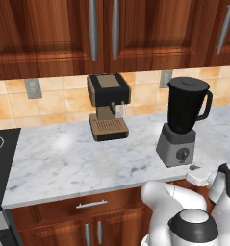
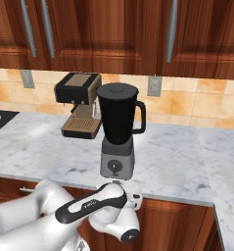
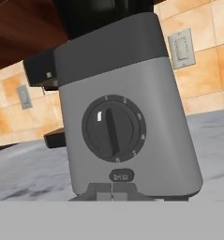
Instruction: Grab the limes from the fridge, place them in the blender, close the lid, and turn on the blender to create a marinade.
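Jaws, pressed together with no gap, are pointing level at the blender [image 3: 127, 108] from just below its round knob [image 3: 114, 129], while the white arm is reaching low past the desk [image 2: 177, 162] edge, lid [image 2: 118, 89] sitting on the jar.

blender [image 1: 181, 122] — black jar, grey base | coffee machine [image 1: 108, 105] — brown-black | counter [image 1: 63, 158] — grey-veined marble

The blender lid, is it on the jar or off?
On: the lid sits flat on top of the blender jar.
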